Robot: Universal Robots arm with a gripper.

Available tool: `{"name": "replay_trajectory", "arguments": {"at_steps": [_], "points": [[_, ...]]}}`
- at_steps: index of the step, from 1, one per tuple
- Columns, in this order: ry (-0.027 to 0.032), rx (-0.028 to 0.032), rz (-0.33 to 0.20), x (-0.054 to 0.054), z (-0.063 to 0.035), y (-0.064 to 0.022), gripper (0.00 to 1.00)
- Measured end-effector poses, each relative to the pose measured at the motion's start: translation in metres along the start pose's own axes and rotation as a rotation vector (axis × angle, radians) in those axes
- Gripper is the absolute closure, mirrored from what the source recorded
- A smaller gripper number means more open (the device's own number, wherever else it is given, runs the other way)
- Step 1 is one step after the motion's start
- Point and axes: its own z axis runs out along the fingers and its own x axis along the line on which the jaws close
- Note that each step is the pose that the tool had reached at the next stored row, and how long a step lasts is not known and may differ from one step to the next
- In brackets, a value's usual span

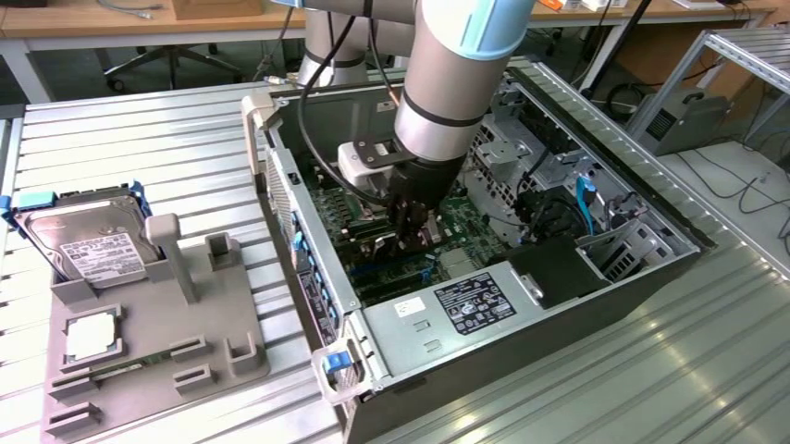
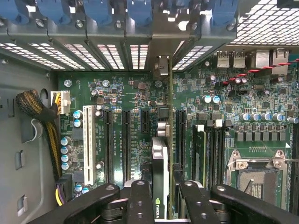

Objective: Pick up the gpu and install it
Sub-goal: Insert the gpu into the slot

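The motherboard [image 2: 140, 107] was deep green, with black slots beside one white slot [image 2: 88, 149]. The gpu [image 2: 160, 177] looked black, with a silvery edge and a small green logo. Blue clips [image 2: 98, 9] lined the slot brackets. The hard drive [image 1: 87, 245] was silver, white-labelled and blue-railed, on a grey fixture [image 1: 161, 342]. The table [image 1: 124, 148] was ribbed silvery metal.

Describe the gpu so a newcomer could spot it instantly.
Look inside the open computer case, at the green motherboard beneath the arm. The gpu is the thin card standing on edge over the long slots, clamped in the gripper. Unlike the bare slots either side, it shows a silvery upper edge and a small green logo.
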Motion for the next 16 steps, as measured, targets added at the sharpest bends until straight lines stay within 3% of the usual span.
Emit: {"name": "replay_trajectory", "arguments": {"at_steps": [16], "points": [[0.0001,0.0000,0.000,0.0001,0.0023,0.0000,0.73]]}}
